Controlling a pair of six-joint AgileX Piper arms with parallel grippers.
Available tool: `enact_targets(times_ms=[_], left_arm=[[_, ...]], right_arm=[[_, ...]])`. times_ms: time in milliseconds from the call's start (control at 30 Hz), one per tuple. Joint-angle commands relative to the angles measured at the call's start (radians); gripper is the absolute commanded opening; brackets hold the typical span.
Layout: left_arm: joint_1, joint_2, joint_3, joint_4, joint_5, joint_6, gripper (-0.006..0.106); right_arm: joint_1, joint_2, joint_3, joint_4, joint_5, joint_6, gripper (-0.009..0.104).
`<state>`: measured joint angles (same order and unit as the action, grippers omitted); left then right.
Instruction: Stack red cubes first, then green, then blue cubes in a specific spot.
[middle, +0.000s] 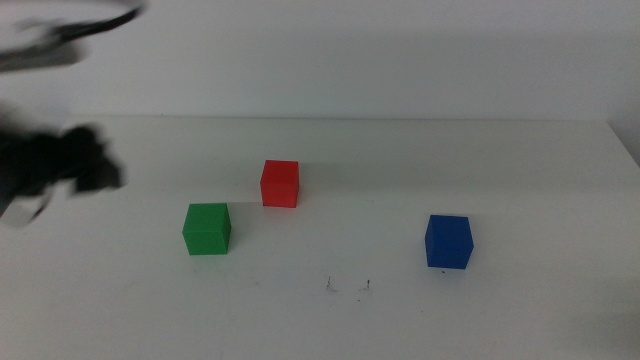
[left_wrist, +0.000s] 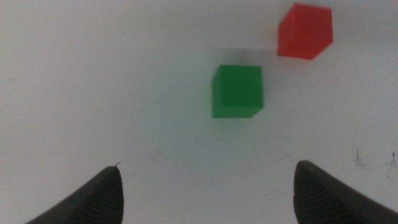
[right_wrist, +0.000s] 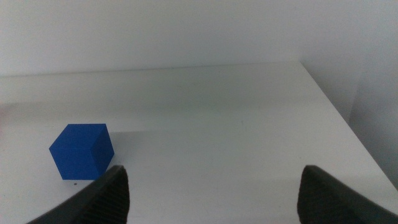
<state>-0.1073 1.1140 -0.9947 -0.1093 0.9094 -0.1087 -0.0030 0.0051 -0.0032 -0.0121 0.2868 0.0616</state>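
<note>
The red cube sits at mid-table, with the green cube to its front left and the blue cube at the right. The spot with tiny tick marks lies bare at the front, between green and blue. My left gripper is a dark blur above the table at the left. Its wrist view shows it open and empty, with the green cube and red cube ahead. My right gripper is open and empty, near the blue cube. It is out of the middle view.
The white table's back edge meets a white wall. In the right wrist view the table's side edge runs close by. The tick marks also show in the left wrist view.
</note>
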Motion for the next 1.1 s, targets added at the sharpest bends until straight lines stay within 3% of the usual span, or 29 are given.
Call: enact_targets(times_ms=[0,133,433,867,967,1067], left_arm=[[-0.060,0.164,-0.159,0.020,0.066,-0.024,0.094],[-0.181,0.446,-0.406,0.085,0.064,-0.092,0.094],[-0.272,0.890,-0.820,0.074,0.090,-0.075,0.094],[-0.272,1.146,-0.921,0.040,0.007,-0.092,0.092],[-0.272,1.169,-0.922,0.040,-0.004,-0.099,0.084],[-0.272,1.178,-0.922,0.040,-0.006,-0.104,0.062]], right_arm=[[-0.008,-0.005,0.003,-0.011,-0.006,-0.010,0.093],[-0.008,-0.005,0.003,-0.011,-0.006,-0.010,0.093],[-0.008,-0.005,0.003,-0.011,-0.006,-0.010,0.093],[-0.008,-0.005,0.003,-0.011,-0.006,-0.010,0.093],[-0.008,-0.005,0.003,-0.011,-0.006,-0.010,0.093],[-0.008,-0.005,0.003,-0.011,-0.006,-0.010,0.093]])
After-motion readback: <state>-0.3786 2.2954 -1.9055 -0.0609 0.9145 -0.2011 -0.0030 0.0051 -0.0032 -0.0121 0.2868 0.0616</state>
